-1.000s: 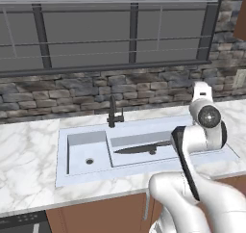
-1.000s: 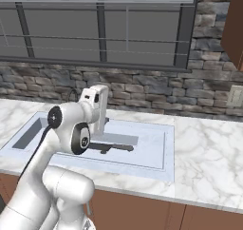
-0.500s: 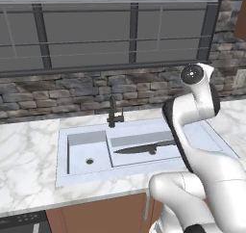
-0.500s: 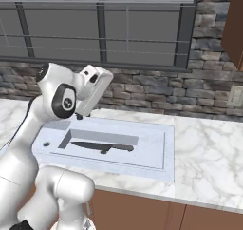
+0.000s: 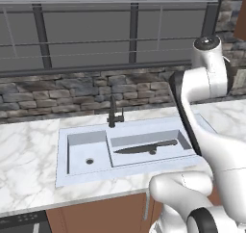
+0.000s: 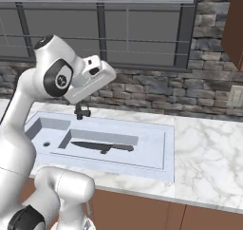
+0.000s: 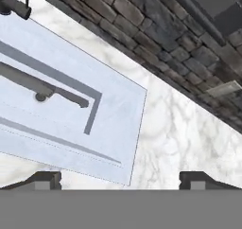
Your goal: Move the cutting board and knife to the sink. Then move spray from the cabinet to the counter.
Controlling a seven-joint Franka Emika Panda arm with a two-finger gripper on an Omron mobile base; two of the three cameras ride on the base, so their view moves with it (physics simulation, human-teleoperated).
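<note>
Pincer (image 7: 120,178) apart, empty, raised over front of sink; knife (image 6: 102,147) in basin; swing toward cabinet (image 6: 233,24) risks clipping its edge.

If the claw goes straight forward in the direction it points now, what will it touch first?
Probably the counter, just past the sink rim and before the stone wall. The open claw looks down at that bare marble; depth is uncertain.
</note>
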